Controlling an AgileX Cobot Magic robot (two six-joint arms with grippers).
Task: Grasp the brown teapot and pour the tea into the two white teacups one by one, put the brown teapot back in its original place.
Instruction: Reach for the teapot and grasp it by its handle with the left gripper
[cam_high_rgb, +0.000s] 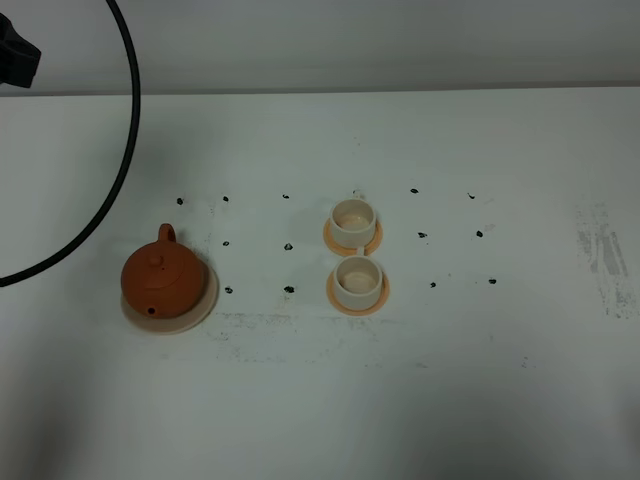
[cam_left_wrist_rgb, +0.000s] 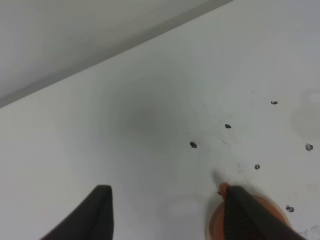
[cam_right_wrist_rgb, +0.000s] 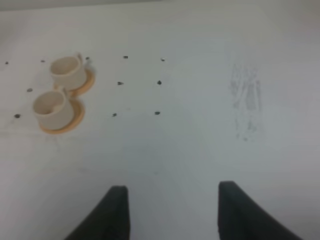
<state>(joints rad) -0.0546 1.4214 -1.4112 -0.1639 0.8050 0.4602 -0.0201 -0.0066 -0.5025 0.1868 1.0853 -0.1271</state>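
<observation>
The brown teapot (cam_high_rgb: 160, 279) sits on the beige saucer (cam_high_rgb: 192, 322) at the left of the table, handle toward the far side. Two white teacups stand mid-table on orange coasters, one farther (cam_high_rgb: 353, 221) and one nearer (cam_high_rgb: 358, 280). Their insides look pale and no tea shows. My left gripper (cam_left_wrist_rgb: 170, 215) is open and empty above the table, with the teapot (cam_left_wrist_rgb: 216, 226) just beyond one fingertip (cam_left_wrist_rgb: 242, 215). My right gripper (cam_right_wrist_rgb: 172, 210) is open and empty, well apart from the cups (cam_right_wrist_rgb: 65, 70) (cam_right_wrist_rgb: 50, 107).
Small black marks (cam_high_rgb: 288, 289) dot the white table (cam_high_rgb: 300, 400) in a grid. A scuffed grey patch (cam_high_rgb: 605, 260) lies at the right. A black cable (cam_high_rgb: 120, 150) and part of the left arm (cam_high_rgb: 15, 55) hang at the upper left.
</observation>
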